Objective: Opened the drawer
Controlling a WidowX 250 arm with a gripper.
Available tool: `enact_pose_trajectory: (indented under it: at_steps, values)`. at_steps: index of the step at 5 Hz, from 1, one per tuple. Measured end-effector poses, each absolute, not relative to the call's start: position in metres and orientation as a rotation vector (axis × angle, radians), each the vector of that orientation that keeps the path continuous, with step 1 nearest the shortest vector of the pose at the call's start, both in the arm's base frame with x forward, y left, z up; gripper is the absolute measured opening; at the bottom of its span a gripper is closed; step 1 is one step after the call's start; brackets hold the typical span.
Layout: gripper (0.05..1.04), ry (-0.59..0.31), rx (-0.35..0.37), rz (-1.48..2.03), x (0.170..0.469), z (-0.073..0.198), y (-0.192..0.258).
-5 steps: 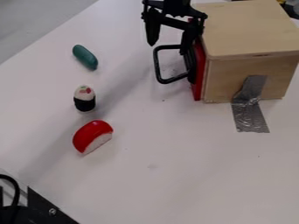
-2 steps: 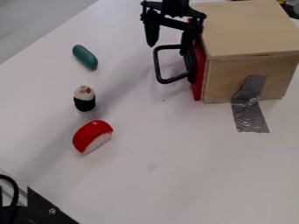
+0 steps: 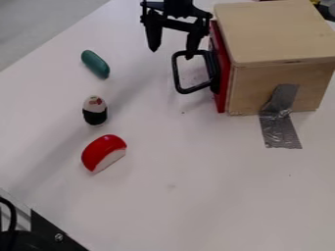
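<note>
The end effector [image 3: 171,53] is hanging open at the top of the view, its two fingers standing well apart and pointing down with nothing between them. One finger is overlapping the upper end of the black handle [image 3: 177,73] in this view; whether they are touching, I cannot tell. The handle is sticking out from the red front of the drawer [image 3: 221,46], which is standing upright against the left side of a wooden box [image 3: 275,29] at the upper right. Gray tape [image 3: 278,120] is running down the box's near side onto the white counter [image 3: 196,196]. Toward the left, a green oblong toy [image 3: 95,63] is lying at a tilt, a black-and-white toy sushi roll [image 3: 95,112] is sitting just below it, and a red-and-white toy sushi piece [image 3: 103,152] is resting nearest the camera.
</note>
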State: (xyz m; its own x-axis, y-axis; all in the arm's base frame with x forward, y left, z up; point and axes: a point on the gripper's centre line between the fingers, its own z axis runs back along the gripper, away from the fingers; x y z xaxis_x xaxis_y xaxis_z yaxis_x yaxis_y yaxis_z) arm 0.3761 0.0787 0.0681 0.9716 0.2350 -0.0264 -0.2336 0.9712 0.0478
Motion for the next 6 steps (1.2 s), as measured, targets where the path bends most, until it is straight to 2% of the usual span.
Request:
enact_pose_trajectory:
  at_steps: [4,5,6]
  values:
    - [1.0,0.047,0.115,0.26,0.364,0.037,0.081]
    - [0.964,0.046,0.119,0.269,0.364,0.034,0.081]
    - [0.761,0.051,0.119,0.286,0.361,0.032,0.084]
